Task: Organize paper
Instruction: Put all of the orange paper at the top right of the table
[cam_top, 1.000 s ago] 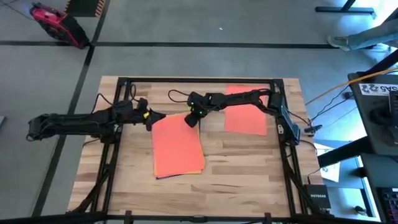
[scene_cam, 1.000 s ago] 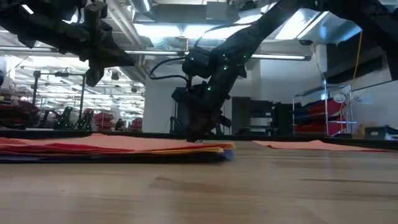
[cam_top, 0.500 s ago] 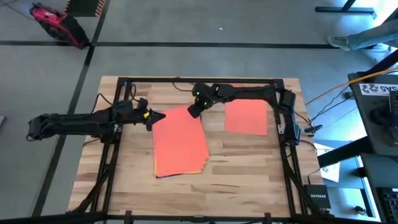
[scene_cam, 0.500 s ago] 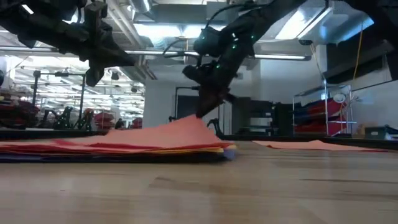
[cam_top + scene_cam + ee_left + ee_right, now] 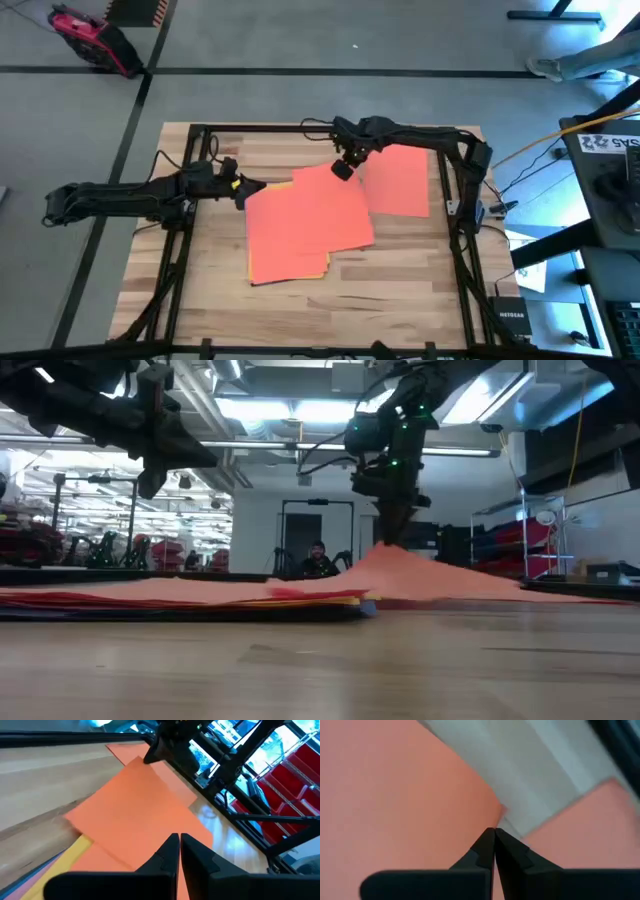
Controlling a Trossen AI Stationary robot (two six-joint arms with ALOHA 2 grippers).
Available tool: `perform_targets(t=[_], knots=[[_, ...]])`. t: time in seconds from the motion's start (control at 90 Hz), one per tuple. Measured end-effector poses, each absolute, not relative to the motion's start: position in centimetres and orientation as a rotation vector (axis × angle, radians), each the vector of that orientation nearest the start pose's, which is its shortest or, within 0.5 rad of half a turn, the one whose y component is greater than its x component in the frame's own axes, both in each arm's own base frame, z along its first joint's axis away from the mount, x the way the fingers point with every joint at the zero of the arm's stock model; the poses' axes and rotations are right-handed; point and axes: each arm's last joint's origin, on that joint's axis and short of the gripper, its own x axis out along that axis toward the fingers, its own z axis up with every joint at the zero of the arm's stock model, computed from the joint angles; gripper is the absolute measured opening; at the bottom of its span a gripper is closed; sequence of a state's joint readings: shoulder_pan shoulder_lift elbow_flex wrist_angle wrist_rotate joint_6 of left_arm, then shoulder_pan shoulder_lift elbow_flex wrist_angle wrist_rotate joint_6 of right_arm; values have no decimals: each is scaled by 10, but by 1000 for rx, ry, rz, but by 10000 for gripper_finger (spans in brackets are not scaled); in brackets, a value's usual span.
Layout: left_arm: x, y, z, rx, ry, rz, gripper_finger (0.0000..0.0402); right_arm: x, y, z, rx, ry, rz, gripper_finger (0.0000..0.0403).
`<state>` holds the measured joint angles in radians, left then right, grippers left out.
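orange-red top sheet (image 5: 310,215), yellow sheet edge (image 5: 70,857) beneath, pale wood table (image 5: 400,290), dark arms

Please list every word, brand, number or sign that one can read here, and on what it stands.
"NETGEAR": on the small black box at the high view's lower right.
Dark letters on the white printed sheet at the right edge: too blurred to read.
Orange-red paper sheets: no print.

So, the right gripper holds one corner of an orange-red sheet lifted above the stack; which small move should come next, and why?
Probably carry it further right. The right gripper pinches a corner of the orange-red paper sheet, which partly overlaps the stack of coloured paper, while a separate orange-red sheet lies to the right. The left gripper waits at the stack's left edge.
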<state>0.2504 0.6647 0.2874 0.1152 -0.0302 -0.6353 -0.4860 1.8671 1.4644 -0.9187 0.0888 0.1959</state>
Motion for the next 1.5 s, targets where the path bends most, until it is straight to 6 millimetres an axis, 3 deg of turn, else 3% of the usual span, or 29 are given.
perform_targets(t=[0.378,0.711,1.078,1.5], knots=[[150,40,207,-653,157,380,0,239,-208,216,463,1304,-852,0],[150,41,207,-666,149,395,0,187,-231,206,526,1298,-1014,0],[150,41,207,-673,137,428,0,152,-252,208,531,1286,-1101,0],[150,42,207,-678,130,444,0,138,-256,208,545,1339,-1132,0]])
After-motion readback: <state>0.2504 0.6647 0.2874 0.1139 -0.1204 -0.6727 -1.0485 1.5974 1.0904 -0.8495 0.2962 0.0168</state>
